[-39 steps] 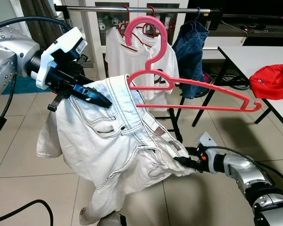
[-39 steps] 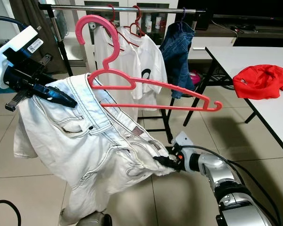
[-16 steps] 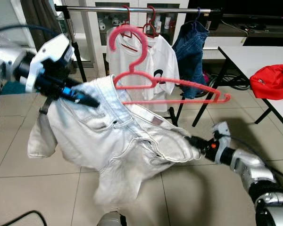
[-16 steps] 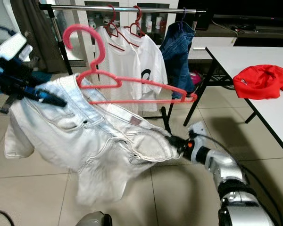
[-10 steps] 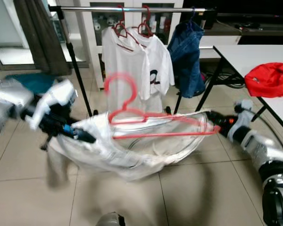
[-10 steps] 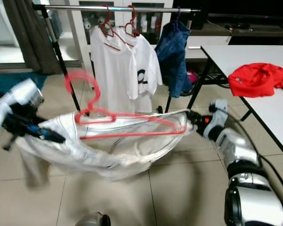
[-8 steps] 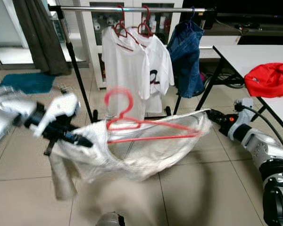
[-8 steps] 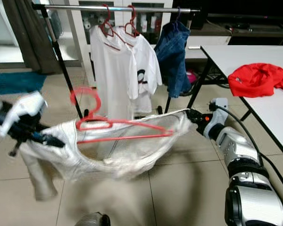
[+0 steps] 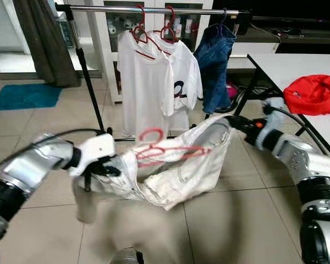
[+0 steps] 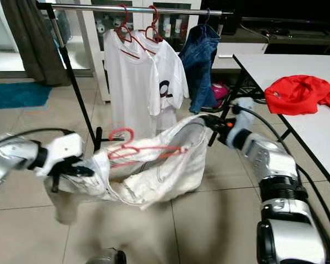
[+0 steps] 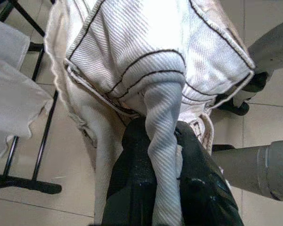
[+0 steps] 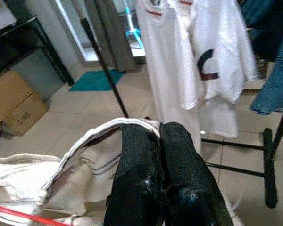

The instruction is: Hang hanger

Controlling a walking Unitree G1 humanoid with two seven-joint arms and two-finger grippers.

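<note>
Both tools pinch the white jeans (image 9: pixel 176 165), left tool (image 9: pixel 107 169) and right tool (image 9: pixel 234 122) stretching the waistband, the pink hanger (image 9: pixel 162 151) between them, well below the rail (image 9: pixel 154 10); hanging remains undone.

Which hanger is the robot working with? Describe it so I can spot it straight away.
Start at the clothes rack at the back, then drop to the white jeans stretched between the left gripper and right gripper. The pink hanger lies in their waistband. The red hangers hang on the rail and carry T-shirts.
</note>
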